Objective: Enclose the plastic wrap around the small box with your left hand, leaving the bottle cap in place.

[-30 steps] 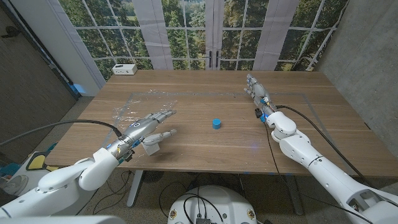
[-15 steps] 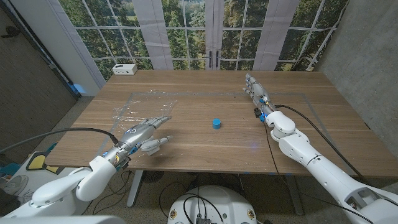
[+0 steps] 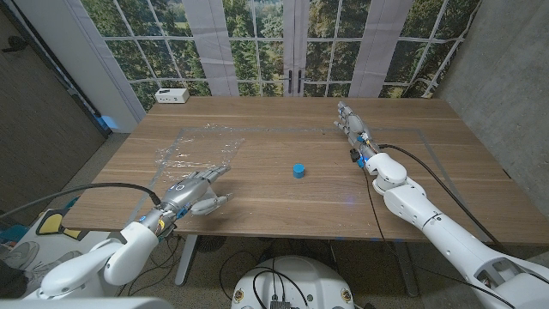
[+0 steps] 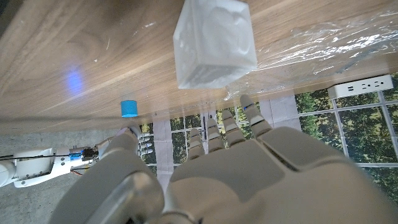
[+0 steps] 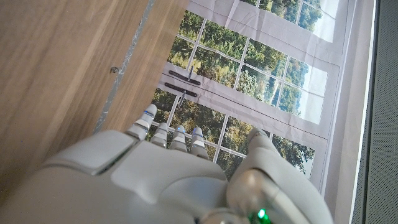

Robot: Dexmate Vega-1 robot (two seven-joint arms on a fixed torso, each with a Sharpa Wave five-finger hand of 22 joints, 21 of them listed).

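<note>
Broadly, the wooden table (image 3: 283, 163) spans the head view, with a window wall behind it. On its left half lies the plastic wrap (image 3: 193, 148), a crinkled clear sheet spread flat on the wood. My right arm reaches along the table's right side; my right hand (image 3: 352, 123) stands near the far right part of the table with its fingers extended and apart, holding nothing. My left hand (image 3: 193, 189) is at the near left edge, just beside the wrap's near border, fingers stretched forward and spread, grasping nothing. The small box (image 4: 214, 42) (a pale, translucent cube) shows in the left wrist view standing on the wood beneath my left hand (image 4: 247, 102), apart from it, with the wrap's edge right beside it; whether box and wrap touch I cannot tell. The bottle cap (image 3: 298, 171), blue, stands upright near the table's middle, well apart from both hands and from the wrap. A white power strip (image 3: 172, 95) sits at the far left corner.
</note>
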